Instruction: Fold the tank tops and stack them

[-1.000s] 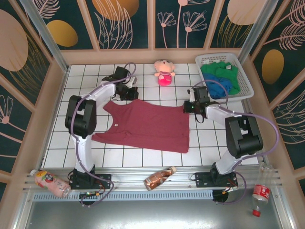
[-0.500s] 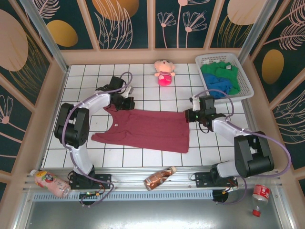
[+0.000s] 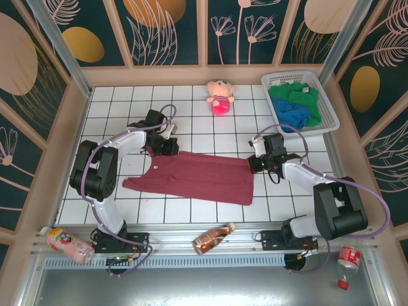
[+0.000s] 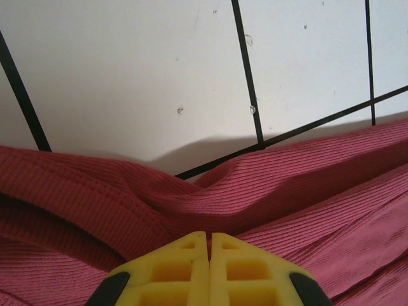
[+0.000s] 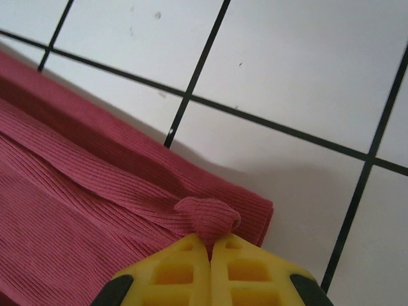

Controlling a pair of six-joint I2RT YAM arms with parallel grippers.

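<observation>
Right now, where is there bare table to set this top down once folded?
Free: the far-left tiles beyond the left arm, left of the doll; the near strip between the maroon top and the rail. Crowded: far right, around the basket and right arm.

There are 3 tank tops (image 3: pixel 197 177), 1 basket (image 3: pixel 327 106), 1 plush doll (image 3: pixel 220 95) and 3 bottles (image 3: pixel 213 238). The robot arms (image 3: pixel 102 172) number 2.
</observation>
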